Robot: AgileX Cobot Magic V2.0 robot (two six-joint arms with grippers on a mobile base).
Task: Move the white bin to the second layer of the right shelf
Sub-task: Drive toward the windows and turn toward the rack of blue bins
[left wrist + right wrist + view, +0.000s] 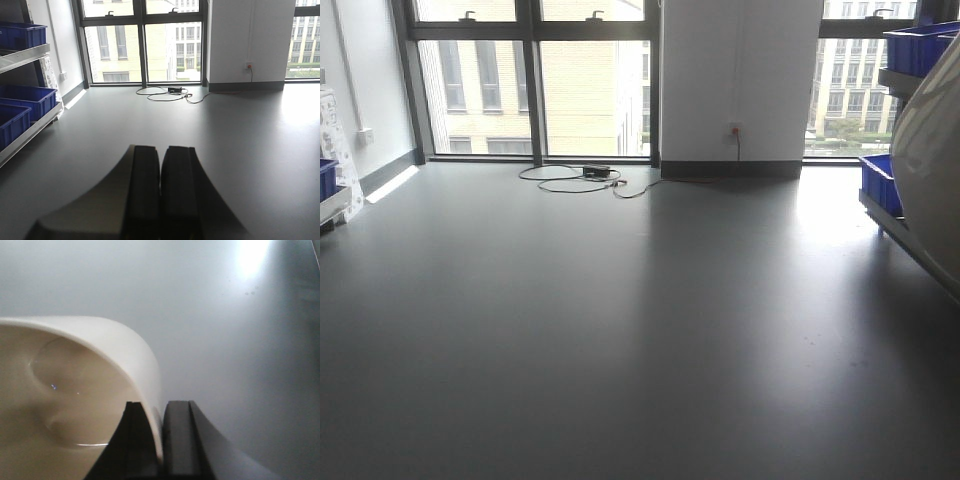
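Above the grey floor, we hold the bin by one wall, pinched between the fingers of our right gripper, the left gripper pressed together and empty; this glossy wall may slip out if we turn sharply.
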